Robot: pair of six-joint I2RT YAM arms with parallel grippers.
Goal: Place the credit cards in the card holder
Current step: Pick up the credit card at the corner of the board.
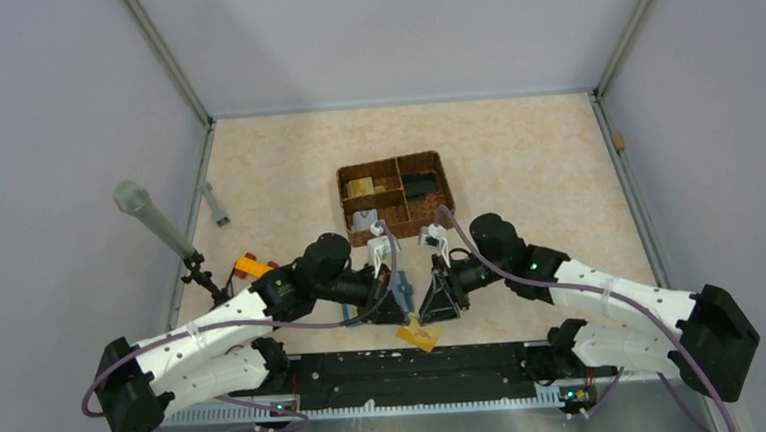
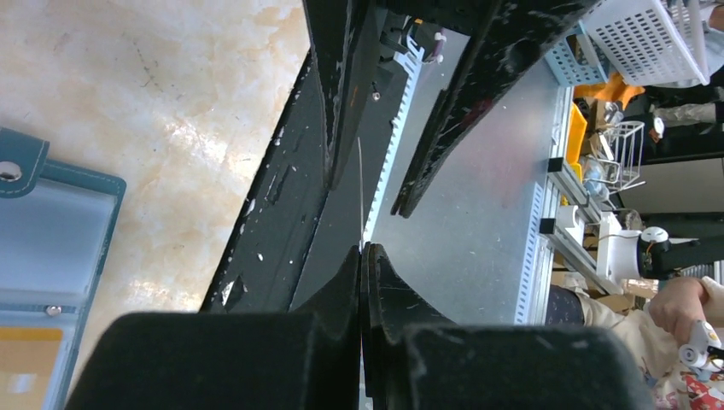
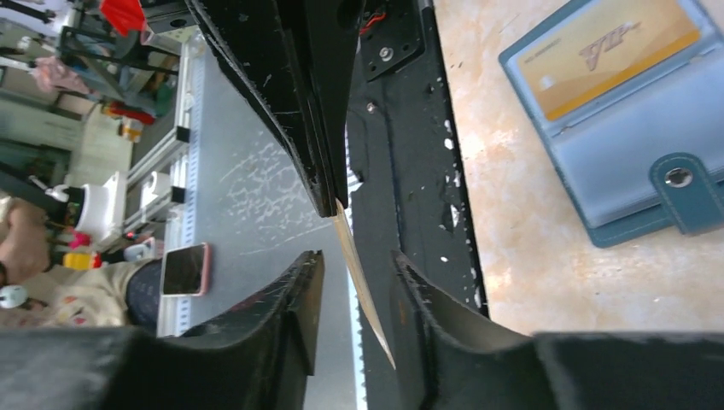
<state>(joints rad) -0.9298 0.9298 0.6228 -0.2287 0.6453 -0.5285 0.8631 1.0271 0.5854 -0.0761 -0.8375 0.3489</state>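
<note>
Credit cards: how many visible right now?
2. One gold card sits in the card holder; a second card is pinched by the left end effector. The wicker basket may hide more.

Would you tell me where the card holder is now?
The card holder lies open on the table beside the left gripper, on the near side of the wicker basket; the right wrist view shows it upper right, holding a gold card.

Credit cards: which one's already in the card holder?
The gold card, lying flat in a pocket of the open teal card holder. The second card stands edge-on between the fingers of the right pincer, outside the holder.
</note>
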